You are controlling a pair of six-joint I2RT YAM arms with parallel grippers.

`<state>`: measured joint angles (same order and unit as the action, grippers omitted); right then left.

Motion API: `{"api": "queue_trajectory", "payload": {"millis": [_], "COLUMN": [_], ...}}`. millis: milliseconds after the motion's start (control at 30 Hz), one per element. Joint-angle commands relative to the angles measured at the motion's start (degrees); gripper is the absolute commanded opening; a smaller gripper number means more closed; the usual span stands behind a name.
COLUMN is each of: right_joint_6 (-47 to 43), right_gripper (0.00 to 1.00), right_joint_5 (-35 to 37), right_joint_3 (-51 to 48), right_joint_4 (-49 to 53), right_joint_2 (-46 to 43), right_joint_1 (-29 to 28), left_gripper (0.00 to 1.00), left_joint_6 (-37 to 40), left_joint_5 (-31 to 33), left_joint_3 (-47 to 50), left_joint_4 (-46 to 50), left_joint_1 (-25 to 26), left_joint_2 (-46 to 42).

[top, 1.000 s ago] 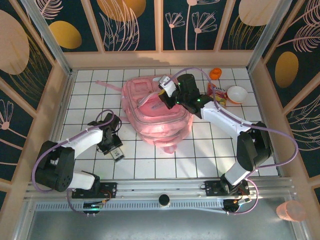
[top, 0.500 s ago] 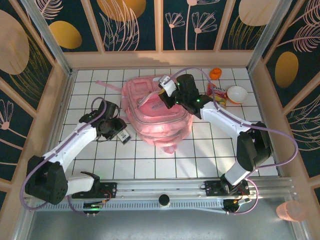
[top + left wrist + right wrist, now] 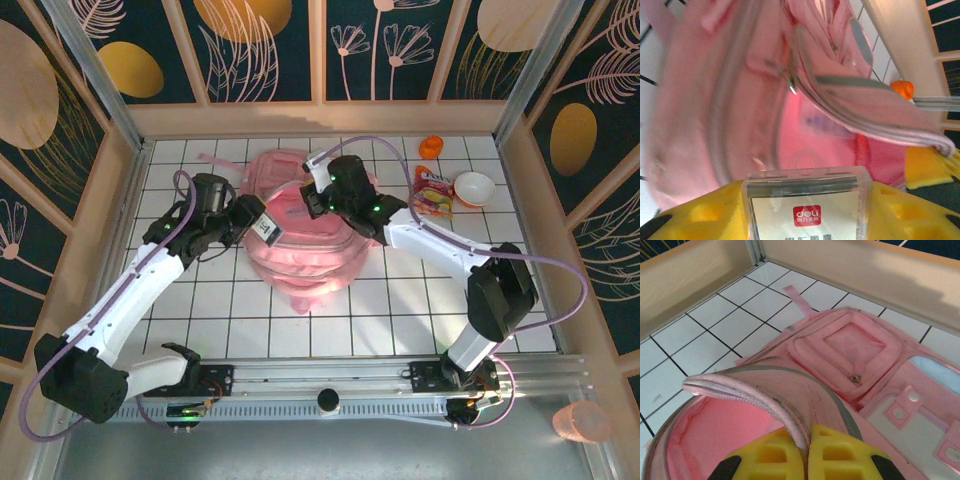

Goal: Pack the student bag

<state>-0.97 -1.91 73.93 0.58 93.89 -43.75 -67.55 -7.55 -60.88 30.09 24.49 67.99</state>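
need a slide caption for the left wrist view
Left tool holding a clear Deli-labelled box before the student bag's open pink interior

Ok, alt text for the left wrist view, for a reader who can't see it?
A clear plastic box with a red deli label is gripped by the left end effector between yellow fingers, right at the open mouth of the pink student bag. The bag's flap is raised at right, showing its pink lining.

Pale pink student bag, white black-gridded table, yellow-padded left pincer, clear box with red-logo white label.
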Motion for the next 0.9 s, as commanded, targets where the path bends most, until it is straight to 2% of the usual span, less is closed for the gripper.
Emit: {"api": "queue_trajectory", "payload": {"millis": [0,100,233,400,667,767,867], "right_joint_6": [8.37,11.75,11.23,10.70,10.93,11.07,11.04], "right_gripper": [0.00,0.00,0.00,0.00,0.00,0.00,0.00], "right_joint_5": [6.10,4.65,3.15,1.57,0.54,-0.53,-0.63], "right_joint_3": [5.48,6.79,6.75,6.75,6.67,6.75,6.67], "right_joint_4": [-8.17,-7.83,-8.88,-9.35,-9.63,-9.53,-9.20], "right_joint_2": [-0.77,-0.28,-0.16,-0.18,0.12,0.36,0.67], "right_joint_1": [-1.51,-1.80,-3.05,-3.73,-3.89,-3.96,-3.96], "left_gripper": [0.39,0.39,0.39,0.39,0.41,0.40,0.46], "left_joint_6": [-4.72,-7.36,-10.85,-11.89,-13.49,-14.66,-14.56], "left_joint_5": [-0.31,0.85,1.80,1.49,3.23,1.83,1.68], "left_joint_3": [-0.01,2.10,3.67,2.58,1.19,1.17,-0.42], "left_joint_4": [-2.12,-4.06,-7.42,-12.55,-14.97,-17.93,-19.14], "left_joint_1": [1.26,1.26,1.46,1.61,1.90,1.98,2.40], "left_joint_2": [0.80,0.99,2.60,6.36,11.21,12.92,13.89]}}
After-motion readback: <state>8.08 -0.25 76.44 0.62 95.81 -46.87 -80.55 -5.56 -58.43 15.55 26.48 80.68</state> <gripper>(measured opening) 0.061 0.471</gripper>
